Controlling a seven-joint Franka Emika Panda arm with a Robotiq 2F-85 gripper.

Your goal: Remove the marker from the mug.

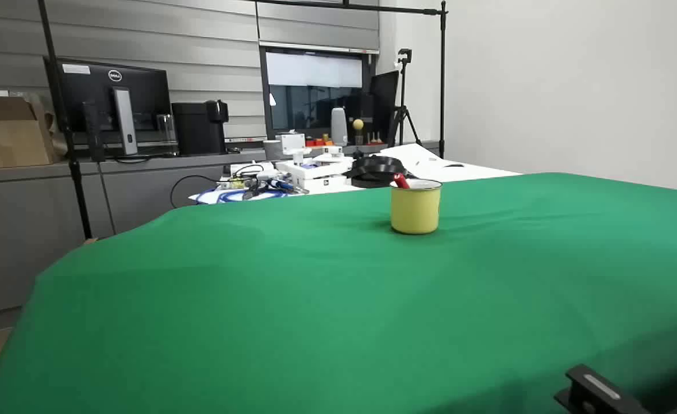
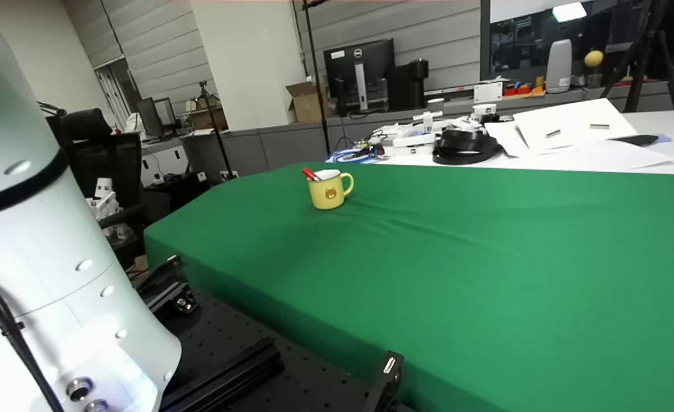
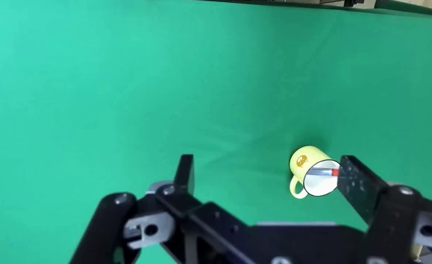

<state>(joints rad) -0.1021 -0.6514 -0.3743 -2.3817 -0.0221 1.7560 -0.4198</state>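
Observation:
The yellow mug stands upright on the green cloth, in both exterior views (image 1: 415,211) (image 2: 326,195) and in the wrist view (image 3: 307,158). Its handle and bear print show in the wrist view. The marker leans inside the mug with its red end above the rim, in both exterior views (image 1: 400,181) (image 2: 310,173). In the wrist view the marker (image 3: 322,172) shows a greyish body, and its red end shows beside the right finger. My gripper (image 3: 268,157) is wide open and empty, above the cloth, with the mug toward its right finger. It is out of both exterior views.
The green cloth (image 2: 486,257) covers the table. Behind it a white table holds papers (image 2: 571,129), a black coiled strap (image 2: 464,146) and cables. The white arm base (image 2: 68,297) stands beside the table. Black clamps (image 2: 387,377) sit at the near edge.

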